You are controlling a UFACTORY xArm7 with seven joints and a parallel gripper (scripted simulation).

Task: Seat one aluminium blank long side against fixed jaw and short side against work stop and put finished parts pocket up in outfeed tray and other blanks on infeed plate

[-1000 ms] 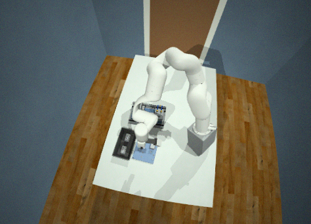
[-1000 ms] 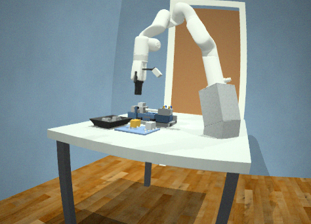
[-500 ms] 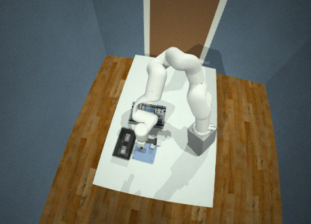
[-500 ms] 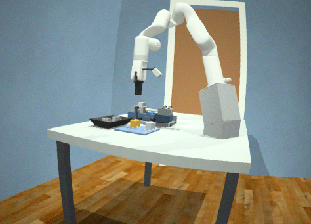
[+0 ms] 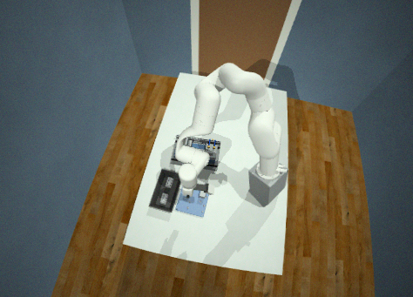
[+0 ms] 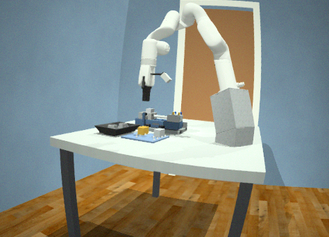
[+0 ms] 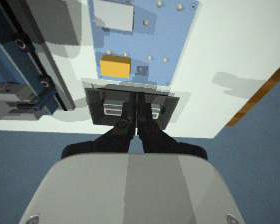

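My gripper is shut on nothing and hangs high above the table, over the infeed plate beside the black outfeed tray. In the wrist view the closed fingertips are in line with the tray, which holds two grey finished parts lying side by side. Beyond it lies the blue infeed plate with a brass blank and an aluminium blank on it. The blue vise is at the left edge, and its opening is mostly out of view.
The vise stands behind the infeed plate and has hoses on its right block. The arm's grey base block stands at the table's right. Small pins stick up from the infeed plate. The table edge is close behind the tray.
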